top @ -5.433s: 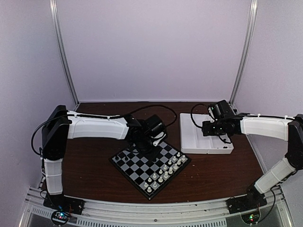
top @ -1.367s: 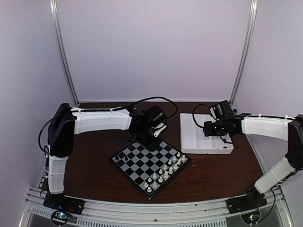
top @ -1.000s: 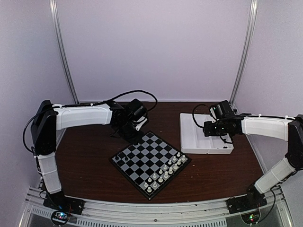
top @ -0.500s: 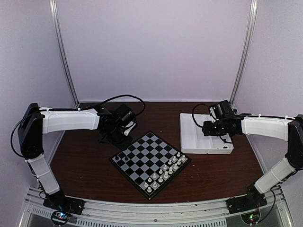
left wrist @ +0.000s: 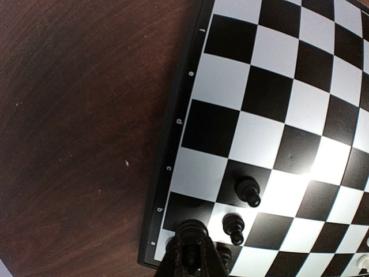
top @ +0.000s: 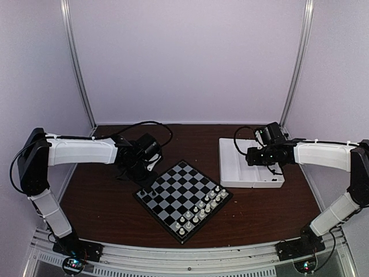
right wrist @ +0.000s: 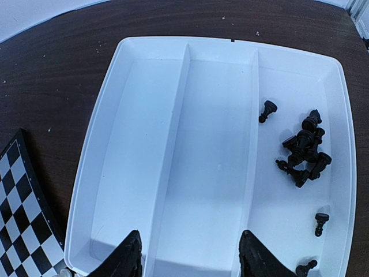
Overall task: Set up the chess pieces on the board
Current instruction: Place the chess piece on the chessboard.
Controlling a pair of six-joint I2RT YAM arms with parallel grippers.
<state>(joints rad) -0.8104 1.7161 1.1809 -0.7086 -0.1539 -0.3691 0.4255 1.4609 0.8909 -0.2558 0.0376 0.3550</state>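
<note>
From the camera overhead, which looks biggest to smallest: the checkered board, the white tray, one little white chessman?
1. the board, only slightly ahead.
2. the white tray; it lies farther back, so that is unsure.
3. a white chessman, far smallest.

board: flat black-and-white checked chessboard (left wrist: 271, 104), thin black frame, on dark brown wooden table (left wrist: 75, 133)
pieces: several small black plastic chessmen (left wrist: 248, 190), upright, adjacent squares near board corner
left gripper (left wrist: 192, 235): jaws closed, over that corner

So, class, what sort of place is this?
Probably a robotics lab test cell: a left arm and right arm bolted at the table's near edge, plain walls on metal poles, with a chessboard and tray as props.
</note>
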